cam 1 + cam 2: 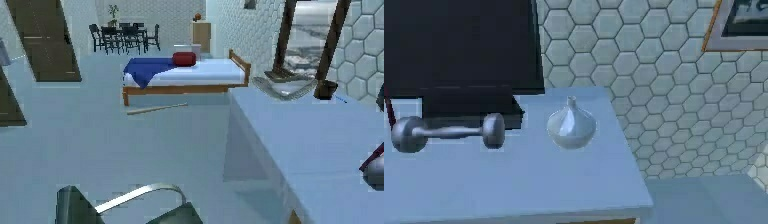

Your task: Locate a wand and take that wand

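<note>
Wand: thin pale wand (157, 108), lying flat on the grey floor just in front of the bed's near side.
Bed: wooden-framed bed (200, 90) with a blue blanket (150, 70) and a red pillow (184, 59).
Table: pale blue tabletop (504, 190). On it, a grey metal dumbbell (446, 132) lies near a silvery bulb-shaped vase (570, 125), not touching it.
Screen: black flat screen (459, 45) stands behind the dumbbell.
Gripper: cannot tell its state or load.

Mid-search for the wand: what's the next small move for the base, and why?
Probably turn slightly toward the forward view's left and drive ahead toward the thin pale stick lying in front of the bed; its shape fits a wand. On the desk in the arm side view lie a dumbbell and a pale bulbous vase, neither wand-like.
</note>
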Controlling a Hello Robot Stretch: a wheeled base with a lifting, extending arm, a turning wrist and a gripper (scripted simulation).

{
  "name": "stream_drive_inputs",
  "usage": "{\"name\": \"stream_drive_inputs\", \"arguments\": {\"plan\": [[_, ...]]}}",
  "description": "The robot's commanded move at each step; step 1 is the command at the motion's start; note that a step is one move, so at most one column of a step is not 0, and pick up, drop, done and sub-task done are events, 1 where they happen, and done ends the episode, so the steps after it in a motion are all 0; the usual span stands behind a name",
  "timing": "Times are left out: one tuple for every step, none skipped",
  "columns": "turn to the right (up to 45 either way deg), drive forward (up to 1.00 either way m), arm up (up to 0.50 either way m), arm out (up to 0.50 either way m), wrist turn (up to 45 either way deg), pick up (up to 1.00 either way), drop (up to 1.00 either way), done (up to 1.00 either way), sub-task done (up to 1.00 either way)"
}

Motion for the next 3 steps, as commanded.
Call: {"name": "stream_drive_inputs", "arguments": {"plan": [[39.0,0.0,0.0,0.0,0.0,0.0,0.0,0.0,0.0],[0.0,0.1,0.0,0.0,0.0,0.0,0.0,0.0,0.0],[-45.0,0.0,0.0,0.0,0.0,0.0,0.0,0.0,0.0]]}}
